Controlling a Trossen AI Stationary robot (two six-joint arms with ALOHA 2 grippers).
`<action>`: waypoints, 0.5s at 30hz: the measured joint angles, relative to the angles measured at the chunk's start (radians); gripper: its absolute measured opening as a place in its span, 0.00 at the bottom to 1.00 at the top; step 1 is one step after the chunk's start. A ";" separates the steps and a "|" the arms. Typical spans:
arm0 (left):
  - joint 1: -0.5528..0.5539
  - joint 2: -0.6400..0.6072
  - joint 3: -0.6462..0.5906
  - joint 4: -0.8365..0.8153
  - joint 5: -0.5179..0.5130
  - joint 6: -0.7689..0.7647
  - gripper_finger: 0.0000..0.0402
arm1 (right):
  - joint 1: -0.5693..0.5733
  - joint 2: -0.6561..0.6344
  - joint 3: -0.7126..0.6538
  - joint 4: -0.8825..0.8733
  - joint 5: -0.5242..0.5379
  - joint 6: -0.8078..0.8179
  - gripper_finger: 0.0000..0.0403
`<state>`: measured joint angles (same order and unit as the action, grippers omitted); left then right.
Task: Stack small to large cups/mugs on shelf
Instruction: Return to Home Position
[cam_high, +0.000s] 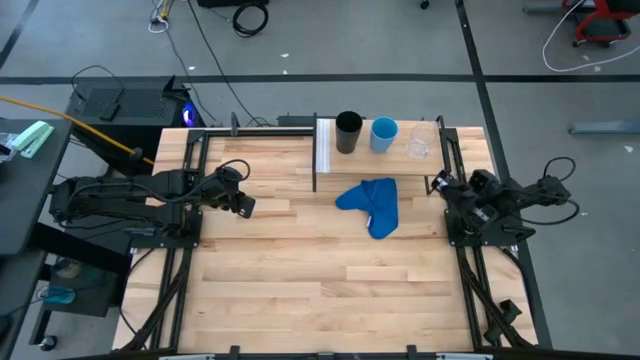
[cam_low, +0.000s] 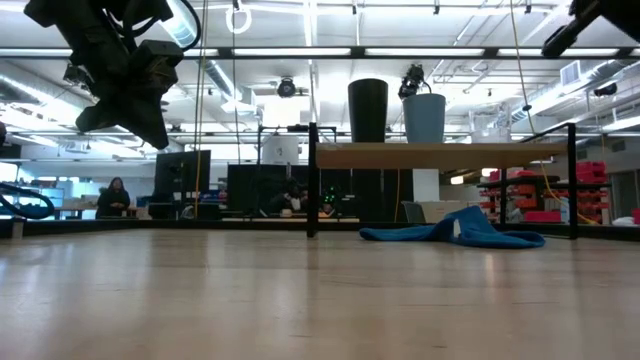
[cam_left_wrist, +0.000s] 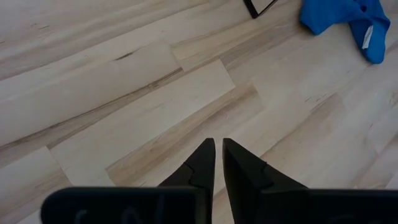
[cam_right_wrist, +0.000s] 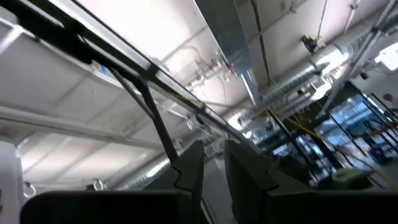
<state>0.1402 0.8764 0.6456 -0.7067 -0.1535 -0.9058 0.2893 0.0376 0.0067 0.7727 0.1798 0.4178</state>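
A tall black tumbler (cam_high: 348, 132), a bright blue cup (cam_high: 383, 134) and a small clear glass (cam_high: 418, 147) stand side by side, upright on their bases, on the pale wood shelf (cam_high: 400, 168) at the table's far edge. In the low view the tumbler (cam_low: 368, 110) and the blue cup (cam_low: 424, 118) stand on the shelf top (cam_low: 440, 155). My left gripper (cam_high: 243, 205) is shut and empty above the table's left part, left of the shelf; its fingers point down at bare planks (cam_left_wrist: 216, 155). My right gripper (cam_high: 440, 183) is part open and empty by the shelf's right end, tipped up toward the ceiling (cam_right_wrist: 214, 158).
A crumpled blue cloth (cam_high: 372, 203) lies on the table just in front of the shelf; it also shows in the low view (cam_low: 455, 230) and the left wrist view (cam_left_wrist: 348, 18). Black frame rails (cam_high: 190, 200) run along the table's left and right sides. Bare planks fill the near half.
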 joint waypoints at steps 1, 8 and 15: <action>0.000 0.000 0.000 0.000 0.000 0.000 0.09 | 0.000 0.001 0.001 -0.023 0.000 0.005 0.18; 0.000 0.000 0.000 0.000 0.000 0.000 0.07 | 0.000 0.001 0.001 -0.127 0.000 0.025 0.18; 0.000 0.000 0.000 0.000 0.000 0.000 0.08 | 0.000 0.001 0.001 -0.128 0.000 0.028 0.18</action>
<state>0.1400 0.8765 0.6456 -0.7067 -0.1533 -0.9058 0.2893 0.0383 0.0078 0.6445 0.1795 0.4460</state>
